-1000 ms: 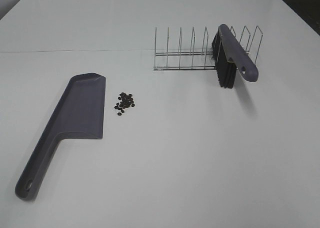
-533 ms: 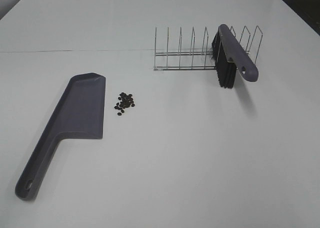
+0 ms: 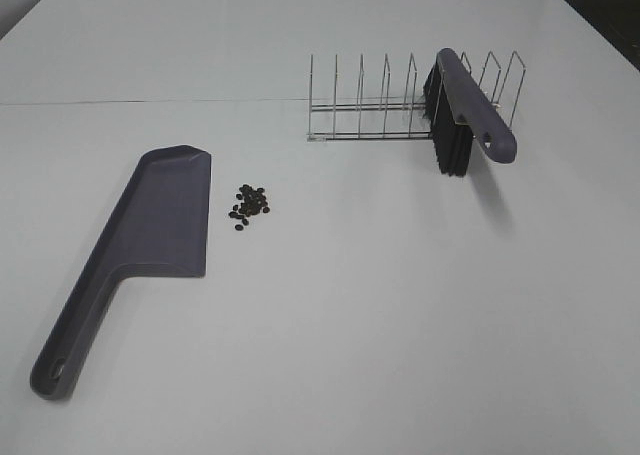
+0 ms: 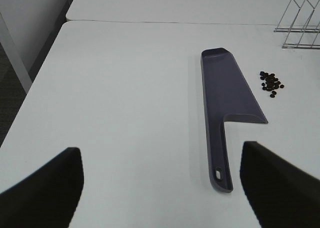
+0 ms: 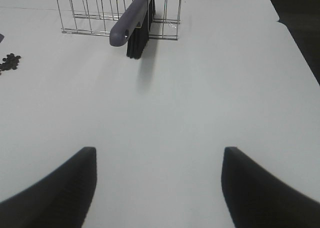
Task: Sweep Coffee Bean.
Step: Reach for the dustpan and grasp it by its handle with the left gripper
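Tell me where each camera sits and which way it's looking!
Exterior high: sits up high, looking down at the table, dustpan, coffee beans, and brush in the wire rack; no robot parts show.
Left wrist: on the left arm, facing the dustpan and beans; the open left claw shows.
Right wrist: on the right arm, facing the brush and rack; the open right claw shows.
Shared: all three see the beans.
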Tool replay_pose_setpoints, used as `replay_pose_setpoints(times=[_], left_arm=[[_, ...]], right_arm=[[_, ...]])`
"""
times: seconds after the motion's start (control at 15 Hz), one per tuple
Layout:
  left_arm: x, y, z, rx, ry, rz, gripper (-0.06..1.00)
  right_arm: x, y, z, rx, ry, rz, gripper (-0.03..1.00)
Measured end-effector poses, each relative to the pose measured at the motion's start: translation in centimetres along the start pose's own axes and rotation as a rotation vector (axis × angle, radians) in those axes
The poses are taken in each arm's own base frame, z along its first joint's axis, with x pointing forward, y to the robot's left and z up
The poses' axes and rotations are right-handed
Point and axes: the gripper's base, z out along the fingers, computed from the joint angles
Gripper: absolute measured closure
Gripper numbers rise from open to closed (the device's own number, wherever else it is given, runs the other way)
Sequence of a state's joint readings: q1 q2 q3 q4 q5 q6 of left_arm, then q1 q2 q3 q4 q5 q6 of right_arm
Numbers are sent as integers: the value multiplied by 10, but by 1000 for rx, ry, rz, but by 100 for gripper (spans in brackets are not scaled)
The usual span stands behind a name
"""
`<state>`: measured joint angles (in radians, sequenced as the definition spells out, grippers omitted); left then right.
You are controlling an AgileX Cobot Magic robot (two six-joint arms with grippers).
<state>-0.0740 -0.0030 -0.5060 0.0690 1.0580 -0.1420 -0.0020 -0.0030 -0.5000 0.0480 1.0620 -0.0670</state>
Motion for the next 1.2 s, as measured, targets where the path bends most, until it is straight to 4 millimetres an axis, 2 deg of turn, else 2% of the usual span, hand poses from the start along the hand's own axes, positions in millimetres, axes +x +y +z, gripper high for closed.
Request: replay_pose_setpoints(times=[1.2], left_arm=[[0, 1, 0, -12, -2, 7, 14]], right_arm=[[0, 0, 0, 0, 0, 0, 35]])
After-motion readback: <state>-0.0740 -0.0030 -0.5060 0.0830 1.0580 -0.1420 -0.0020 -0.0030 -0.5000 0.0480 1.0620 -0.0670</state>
